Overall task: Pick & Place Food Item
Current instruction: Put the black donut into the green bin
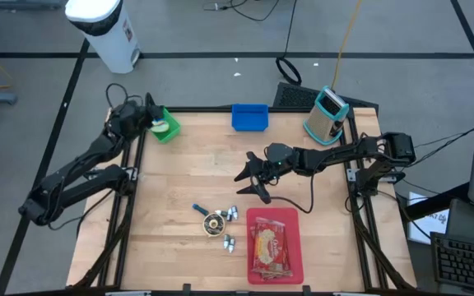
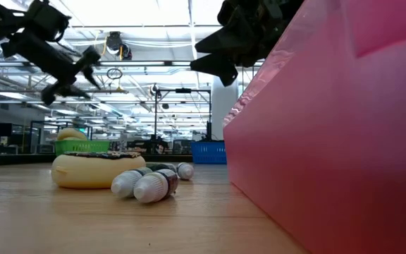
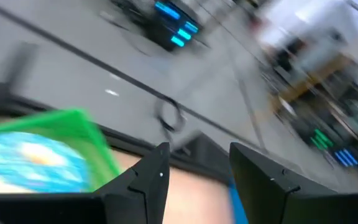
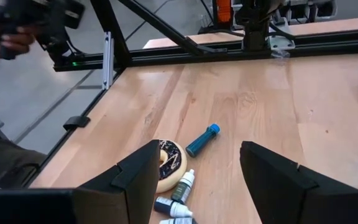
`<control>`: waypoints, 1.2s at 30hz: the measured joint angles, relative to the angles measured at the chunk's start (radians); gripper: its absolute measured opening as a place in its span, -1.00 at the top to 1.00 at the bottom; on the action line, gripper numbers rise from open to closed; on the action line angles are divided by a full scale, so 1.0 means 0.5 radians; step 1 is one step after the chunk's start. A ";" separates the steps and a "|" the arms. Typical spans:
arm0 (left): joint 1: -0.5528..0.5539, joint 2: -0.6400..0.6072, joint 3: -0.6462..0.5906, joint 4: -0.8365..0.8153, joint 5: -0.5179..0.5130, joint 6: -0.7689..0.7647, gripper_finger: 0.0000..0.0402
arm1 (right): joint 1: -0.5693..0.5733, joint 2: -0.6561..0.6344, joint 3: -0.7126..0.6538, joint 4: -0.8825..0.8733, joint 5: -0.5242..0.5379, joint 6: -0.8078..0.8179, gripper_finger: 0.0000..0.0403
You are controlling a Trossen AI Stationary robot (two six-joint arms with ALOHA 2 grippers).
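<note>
Right end effector (image 1: 248,178) open above one donut (image 1: 215,222) (five bottles (image 1: 230,228) beside).

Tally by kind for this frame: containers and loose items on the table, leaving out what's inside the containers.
Bins: 2, green bin and blue bin
Red tray: 1
Donut: 1
Small bottles: 5
Blue-capped tube: 1
Teal-and-white device: 1
Total: 11
</note>
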 joint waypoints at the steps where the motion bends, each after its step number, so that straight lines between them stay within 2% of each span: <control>1: -0.039 -0.015 0.000 0.019 0.100 0.055 0.17 | 0.000 0.000 0.000 0.000 0.000 -0.018 -0.04; 5: -0.273 -0.039 0.000 0.132 0.522 0.299 0.17 | 0.006 -0.001 0.000 -0.001 0.001 -0.071 -0.04; 8: -0.506 -0.040 0.000 0.217 0.649 0.397 0.17 | 0.014 -0.001 0.000 0.000 0.001 -0.071 -0.04; 13: -0.841 -0.040 0.000 0.326 0.638 0.576 0.17 | 0.032 0.000 0.000 0.001 0.004 -0.057 -0.04; 16: -0.958 -0.039 0.001 0.319 0.559 0.599 0.17 | 0.099 0.000 0.000 0.032 0.036 -0.056 -0.04; 19: -1.028 -0.038 0.001 0.310 0.479 0.606 0.17 | 0.233 0.057 0.003 0.171 0.337 -0.082 -0.04; 22: -1.065 -0.016 0.001 0.298 0.437 0.737 0.17 | 0.346 0.138 0.023 0.229 0.653 -0.127 -0.04; 24: -1.078 0.012 0.001 0.286 0.395 0.779 0.17 | 0.385 0.218 0.148 0.110 0.789 -0.055 -0.04; 27: -1.090 0.085 0.002 0.287 0.352 0.753 0.17 | 0.424 0.363 0.396 -0.309 0.857 0.044 -0.04; 31: -1.090 0.177 0.002 0.288 0.305 0.736 0.17 | 0.448 0.611 0.762 -0.743 0.832 0.119 -0.04; 36: -1.091 0.266 0.002 0.289 0.303 0.630 0.17 | 0.486 0.859 1.018 -0.833 0.727 0.079 -0.04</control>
